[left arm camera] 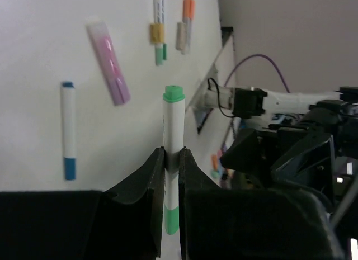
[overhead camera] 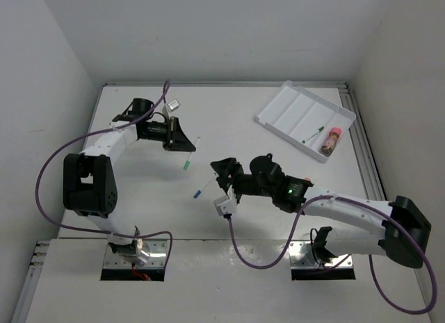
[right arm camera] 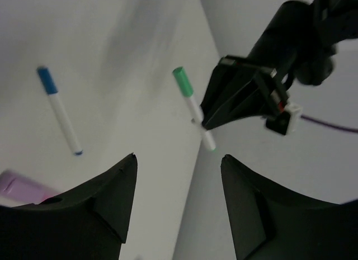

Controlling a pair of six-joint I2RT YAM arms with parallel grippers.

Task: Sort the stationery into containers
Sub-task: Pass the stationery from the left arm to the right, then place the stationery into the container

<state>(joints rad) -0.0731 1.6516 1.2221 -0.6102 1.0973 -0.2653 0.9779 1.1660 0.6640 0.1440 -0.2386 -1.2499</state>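
Closest to the lens in the left wrist view, the left gripper (left arm camera: 172, 159) had its two dark fingers pressed tight on a green-capped marker (left arm camera: 173, 126). They pinched the white barrel near its middle, and the cap stood out beyond the fingertips. Seen from above, gripper and marker were well to the left of the white tray (overhead camera: 295, 108), which sat at the far right of the table (overhead camera: 160, 205). The marker was clear of the table.

The right gripper (right arm camera: 179, 198) hung with its jaws parted wide and nothing between them. It was left of the tray and nearer the arm bases, with its fingers pointed toward the held marker.

A blue-tipped white pen (overhead camera: 204, 187) lay flat on the table, also left of the tray and nearer the bases. A lilac stick (left arm camera: 109, 61), a yellow-banded pen (left arm camera: 159, 28) and an orange-tipped pen (left arm camera: 186, 24) lay loose on the table outside the tray. How far they were from it could not be told.

Inside the tray, toward its near right end, lay a green-tipped pen (overhead camera: 313, 134) and a pink-lidded jar (overhead camera: 332, 141) close together. Which compartments held them was not clear.
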